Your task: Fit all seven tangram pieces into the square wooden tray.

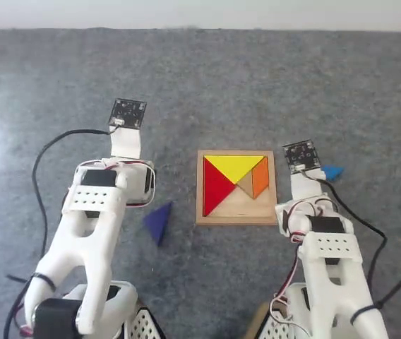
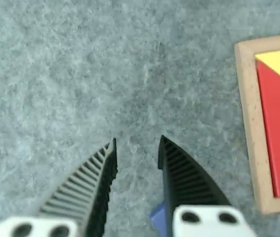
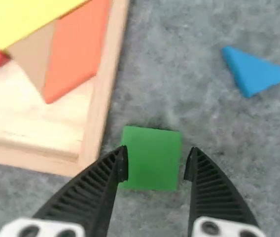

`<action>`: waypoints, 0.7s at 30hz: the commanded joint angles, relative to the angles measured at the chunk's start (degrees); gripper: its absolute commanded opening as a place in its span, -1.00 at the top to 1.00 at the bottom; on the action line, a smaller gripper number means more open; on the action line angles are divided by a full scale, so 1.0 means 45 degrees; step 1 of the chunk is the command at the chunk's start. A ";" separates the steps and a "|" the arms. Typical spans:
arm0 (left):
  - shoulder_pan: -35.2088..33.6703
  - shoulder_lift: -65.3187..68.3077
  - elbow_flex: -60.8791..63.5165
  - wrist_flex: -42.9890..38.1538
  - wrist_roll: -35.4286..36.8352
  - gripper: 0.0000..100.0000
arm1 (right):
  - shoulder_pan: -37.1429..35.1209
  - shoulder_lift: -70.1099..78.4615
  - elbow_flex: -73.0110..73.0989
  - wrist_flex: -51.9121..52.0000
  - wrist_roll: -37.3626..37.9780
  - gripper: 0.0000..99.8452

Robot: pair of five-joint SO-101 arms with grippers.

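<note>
Grey counter [image 1: 257,85], both arms at its near edge. The square wooden tray [image 1: 236,221] lay between them, closer to the right arm.

In the tray we logged the yellow triangle [image 1: 234,167] along the far side and the red triangle [image 1: 215,192] along the left. The orange piece [image 1: 260,178] sat at the right, with a small tan triangle [image 1: 246,186] wedged between them, which we took for a piece. The near part of the tray floor was bare.

3 pieces lay loose. The dark blue triangle [image 1: 158,221] was left of the tray, beside the left arm. The left end effector [image 2: 137,143] hung over bare counter beyond it, jaws parted and holding nothing.

The green square [image 3: 151,158] lay just outside the tray's right rim, near its front corner. The right end effector [image 3: 157,158] stood directly over the square, jaws open and astride it, 1 finger at each opposite edge. The square's sides ran roughly in line with the fingers. We could not tell whether either finger touched it.

The light blue triangle [image 3: 253,73] lay farther out on the counter, apart from the square.

We judged the right arm was the one placed to take the green square.
</note>
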 commanded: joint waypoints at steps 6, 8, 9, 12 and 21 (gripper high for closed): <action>0.0000 -0.0410 0.0322 -0.1192 0.0527 0.74 | -0.0225 -0.0283 -0.0879 0.1475 0.0469 0.59; 0.0000 -0.0410 0.0615 -0.1621 0.0488 0.74 | -0.0225 -0.0283 -0.0899 0.1573 0.0469 0.59; 0.0000 -0.0410 0.0694 -0.1700 0.0488 0.74 | -0.0225 -0.0283 -0.0918 0.1592 0.0469 0.59; 0.0000 -0.0410 0.0772 -0.1778 0.0508 0.74 | -0.0244 -0.0322 -0.1074 0.1534 0.0488 0.59; 0.0000 -0.0410 0.0791 -0.1778 0.0469 0.74 | -0.1299 -0.0244 -0.2989 0.4073 0.1407 0.59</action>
